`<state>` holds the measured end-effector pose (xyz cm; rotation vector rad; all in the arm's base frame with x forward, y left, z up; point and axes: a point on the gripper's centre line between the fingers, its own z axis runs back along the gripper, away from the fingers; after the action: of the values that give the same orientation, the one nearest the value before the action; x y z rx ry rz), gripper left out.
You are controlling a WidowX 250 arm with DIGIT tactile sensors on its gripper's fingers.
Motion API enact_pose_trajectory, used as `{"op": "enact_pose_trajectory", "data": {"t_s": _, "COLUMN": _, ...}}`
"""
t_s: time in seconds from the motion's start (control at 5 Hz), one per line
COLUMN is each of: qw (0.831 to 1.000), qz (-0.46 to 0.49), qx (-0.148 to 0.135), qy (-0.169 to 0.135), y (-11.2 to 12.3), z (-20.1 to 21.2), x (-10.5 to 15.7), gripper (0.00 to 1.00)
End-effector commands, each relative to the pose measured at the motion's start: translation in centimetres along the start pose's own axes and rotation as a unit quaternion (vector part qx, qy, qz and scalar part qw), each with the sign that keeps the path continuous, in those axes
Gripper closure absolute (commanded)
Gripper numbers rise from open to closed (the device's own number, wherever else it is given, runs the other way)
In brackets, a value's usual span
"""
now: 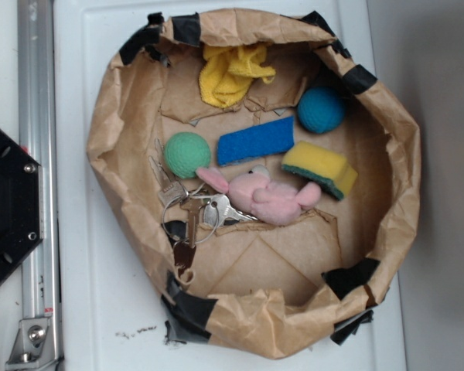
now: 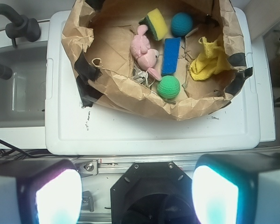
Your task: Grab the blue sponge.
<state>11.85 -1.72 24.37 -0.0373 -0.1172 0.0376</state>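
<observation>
Inside the brown paper basin [image 1: 116, 139] on the white tabletop [image 2: 154, 135], I see the blue sponge [image 1: 256, 141] lying flat near the middle; the green ball [image 1: 188, 154] sits just left of it in the exterior view, the teal ball [image 1: 321, 109] to its upper right, the pink plush toy [image 1: 267, 197] just below; from the wrist view my tool [image 2: 137, 196] hangs well short of the basin, fingers [image 2: 214, 196] spread apart, holding nothing.
</observation>
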Motion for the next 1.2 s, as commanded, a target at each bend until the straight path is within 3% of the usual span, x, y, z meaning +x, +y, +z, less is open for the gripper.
{"op": "enact_pose_trajectory", "data": {"t_s": 0.0, "qw": 1.0, "qz": 0.0, "qx": 0.0, "qy": 0.0, "y": 0.0, "z": 0.0, "x": 0.0, "gripper": 0.0}}
{"op": "enact_pose_trajectory", "data": {"t_s": 0.2, "qw": 0.999, "qz": 0.005, "qx": 0.015, "qy": -0.044, "y": 3.5, "z": -5.4, "x": 4.5, "gripper": 0.0}}
{"op": "enact_pose_trajectory", "data": {"t_s": 0.4, "qw": 0.998, "qz": 0.003, "qx": 0.037, "qy": -0.048, "y": 5.5, "z": -9.1, "x": 8.7, "gripper": 0.0}}
{"op": "enact_pose_trajectory", "data": {"t_s": 0.6, "qw": 0.998, "qz": -0.025, "qx": 0.038, "qy": -0.035, "y": 6.2, "z": -12.5, "x": 12.0, "gripper": 0.0}}
{"op": "enact_pose_trajectory", "data": {"t_s": 0.8, "qw": 0.999, "qz": -0.027, "qx": 0.046, "qy": -0.009, "y": 5.7, "z": -14.8, "x": 13.7, "gripper": 0.0}}
{"op": "enact_pose_trajectory", "data": {"t_s": 1.0, "qw": 0.997, "qz": -0.029, "qx": 0.067, "qy": 0.018, "y": 6.9, "z": -17.1, "x": 14.7, "gripper": 0.0}}
